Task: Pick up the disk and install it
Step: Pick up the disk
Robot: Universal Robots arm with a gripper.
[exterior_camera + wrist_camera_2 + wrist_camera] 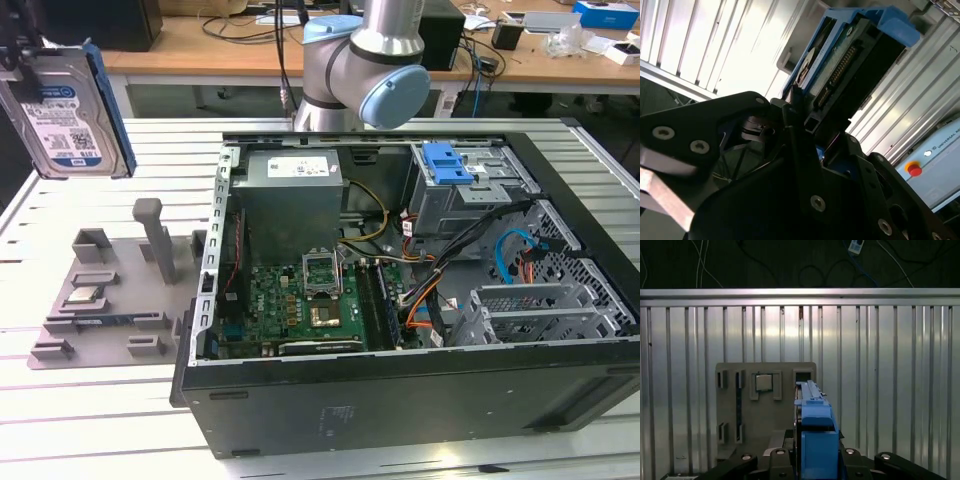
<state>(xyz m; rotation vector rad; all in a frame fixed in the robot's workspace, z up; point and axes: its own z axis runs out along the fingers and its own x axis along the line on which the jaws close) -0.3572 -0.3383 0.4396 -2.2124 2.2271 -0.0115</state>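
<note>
A ribbed aluminium table (90, 410) carries a grey plastic parts tray (110, 300) on the exterior view's left and an open black computer case (400, 400) on its right, with wooden desks (200, 45) beyond. The flat silver disk (62, 115), blue-framed with a white-and-blue label, hangs upright in the air at the tray's end. It is clamped between the fingers of the black gripper (816, 460), seemingly near its connector end.

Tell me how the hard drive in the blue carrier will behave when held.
Probably stiff: the hard drive hangs flat, unbent. Likely heavy for its size, being metal-cased. The pincer grips one end, so it might tilt or slip.
</note>
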